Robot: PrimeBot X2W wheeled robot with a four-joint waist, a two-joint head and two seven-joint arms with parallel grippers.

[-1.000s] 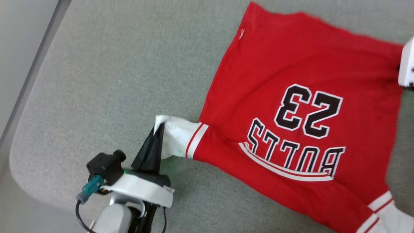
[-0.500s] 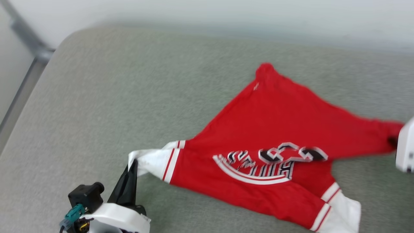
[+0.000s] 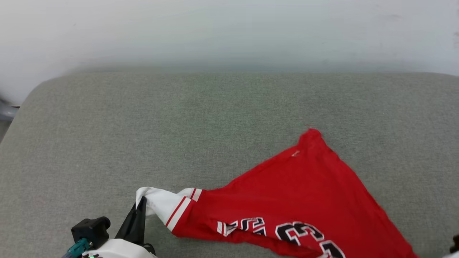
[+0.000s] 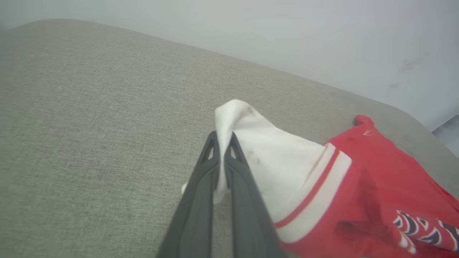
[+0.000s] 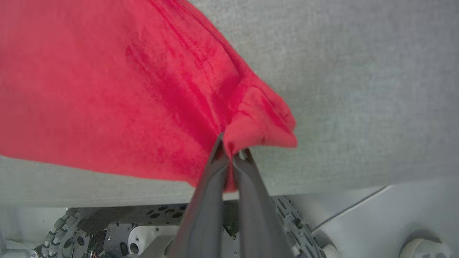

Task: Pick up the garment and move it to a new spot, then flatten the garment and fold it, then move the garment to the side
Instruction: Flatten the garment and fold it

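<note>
Since both tools are clenched on cloth, step in hand reads as spreading the shirt out on the bench. Grips: left tool (image 4: pixel 223 138) pinches the white, red-striped sleeve end (image 4: pixel 272 168) of the red jersey T-shirt with black "23" lettering (image 3: pixel 304 193); right tool (image 5: pixel 231 150) pinches a bunched red edge (image 5: pixel 258 122), can't tell which part. Shirt is slung between them. Its far corner appears to rest on the grey fabric-covered bench (image 3: pixel 179 125), near side lifted. To do it well: keep the left tool on the sleeve end, lay the right tool's edge down low before letting it go, and hold the span taut enough to avoid sag. No yanking, since thin fabric could slip from such small pinches. Draw the cloth out to lay it flat. Containers: none involved here.
</note>
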